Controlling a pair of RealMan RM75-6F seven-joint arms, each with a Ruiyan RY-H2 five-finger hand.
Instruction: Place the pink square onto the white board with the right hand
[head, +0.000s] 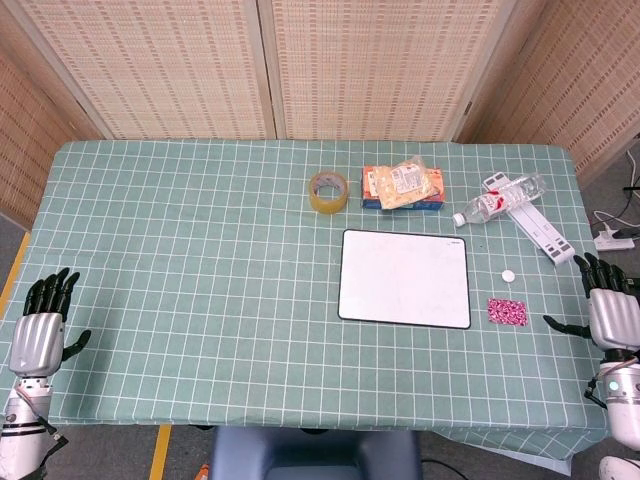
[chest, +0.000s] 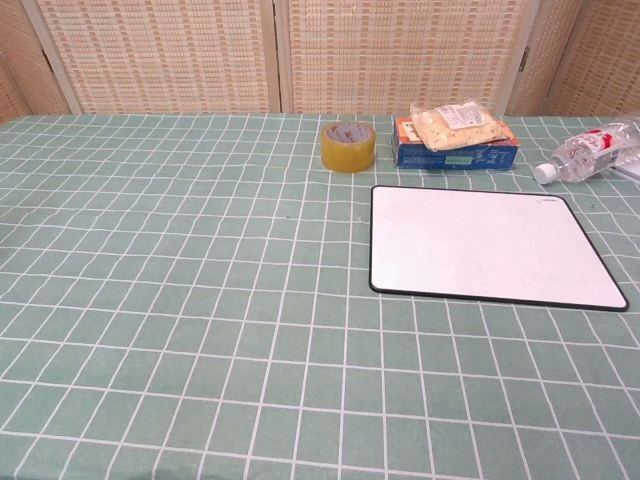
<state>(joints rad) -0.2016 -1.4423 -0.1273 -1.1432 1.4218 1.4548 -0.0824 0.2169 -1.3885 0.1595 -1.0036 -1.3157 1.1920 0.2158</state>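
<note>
Both hands are held above the near corners of the table, seen only from the head view. The right hand (head: 610, 312) is held at the near right edge, back upward, dark fingers stretched forward and slightly apart, thumb out to the side, nothing in its grasp. The left hand (head: 42, 328) is held the same way at the near left edge, fingers spread and holding nothing.

The pink square (head: 507, 312) lies flat on the green checked tablecloth (head: 200, 250), just right of the white board (head: 405, 277) and apart from it, between the board and the right hand. A small white cap (head: 508, 275) sits just beyond the square. Past the board's far edge stand a roll of yellowish tape (head: 328, 192) and a blue and orange box (head: 402, 190) with a clear snack bag (head: 405, 181) lying on top. Further right, a plastic water bottle (head: 500, 202) lies on its side, touching a long white strip-shaped object (head: 530, 222). Nothing lies between the right hand and the square.
</note>
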